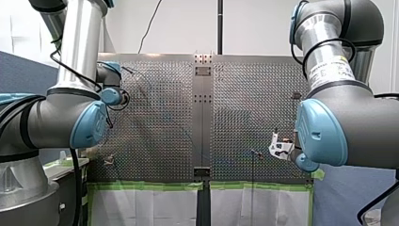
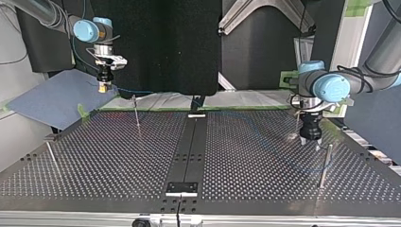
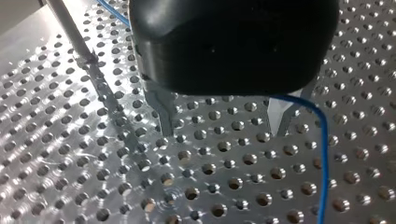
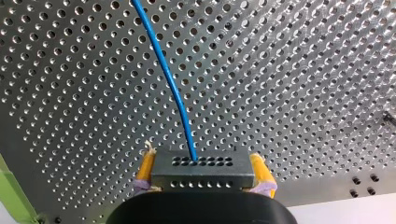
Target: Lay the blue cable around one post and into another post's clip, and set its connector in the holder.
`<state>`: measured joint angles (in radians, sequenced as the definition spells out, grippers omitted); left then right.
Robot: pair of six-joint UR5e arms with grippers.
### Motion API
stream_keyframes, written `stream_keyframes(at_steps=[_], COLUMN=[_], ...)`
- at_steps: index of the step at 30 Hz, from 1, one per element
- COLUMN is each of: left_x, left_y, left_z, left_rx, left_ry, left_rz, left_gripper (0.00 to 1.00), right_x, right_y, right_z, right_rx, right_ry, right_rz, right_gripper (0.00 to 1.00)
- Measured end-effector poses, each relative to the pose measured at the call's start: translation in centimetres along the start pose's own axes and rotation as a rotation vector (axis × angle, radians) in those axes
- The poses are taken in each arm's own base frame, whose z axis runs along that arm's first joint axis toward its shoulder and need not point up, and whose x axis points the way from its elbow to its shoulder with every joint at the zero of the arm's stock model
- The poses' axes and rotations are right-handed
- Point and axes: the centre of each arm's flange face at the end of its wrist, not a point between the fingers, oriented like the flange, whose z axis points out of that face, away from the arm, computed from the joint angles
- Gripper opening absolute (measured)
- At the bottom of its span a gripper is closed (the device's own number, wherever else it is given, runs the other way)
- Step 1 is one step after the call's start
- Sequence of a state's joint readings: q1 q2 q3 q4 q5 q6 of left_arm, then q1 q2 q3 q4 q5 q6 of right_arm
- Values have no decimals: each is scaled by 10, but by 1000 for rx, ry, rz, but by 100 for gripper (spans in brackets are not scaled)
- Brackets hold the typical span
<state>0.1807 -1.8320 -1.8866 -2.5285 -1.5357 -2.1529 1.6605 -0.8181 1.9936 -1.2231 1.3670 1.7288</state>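
Observation:
My right gripper (image 4: 204, 181) is shut with its yellow pads on a dark grey connector (image 4: 201, 164). The blue cable (image 4: 173, 88) runs out of the connector, away over the perforated table. In the top view this gripper (image 2: 102, 87) hangs beyond the table's far edge at the view's left. My left gripper (image 3: 224, 134) is open, its metal fingers just above the table and nothing between them. The blue cable (image 3: 323, 158) passes beside one finger. In the top view my left gripper (image 2: 311, 137) stands at the right, near a post (image 2: 325, 164).
A thin post (image 2: 136, 115) stands near the far edge left of centre, and another post (image 2: 52, 157) at the left side. A dark plate (image 2: 182, 187) sits on the centre strip at the near edge. Green tape lines the far edge.

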Motion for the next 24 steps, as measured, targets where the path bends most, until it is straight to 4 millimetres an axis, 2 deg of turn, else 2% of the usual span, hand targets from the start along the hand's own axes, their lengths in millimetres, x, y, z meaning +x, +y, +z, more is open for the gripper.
stream_keyframes(at_steps=[13,24], left_x=[2,17], left_y=[6,20], left_z=[-5,-18], left_rx=[-33,-44], left_ry=[23,19], left_rz=[-124,-214], left_gripper=[100,100], right_x=[0,0], right_y=[-2,-4], right_z=[0,0], right_rx=[6,12], right_ry=[4,5], right_rz=[0,-1], right_gripper=[0,0])
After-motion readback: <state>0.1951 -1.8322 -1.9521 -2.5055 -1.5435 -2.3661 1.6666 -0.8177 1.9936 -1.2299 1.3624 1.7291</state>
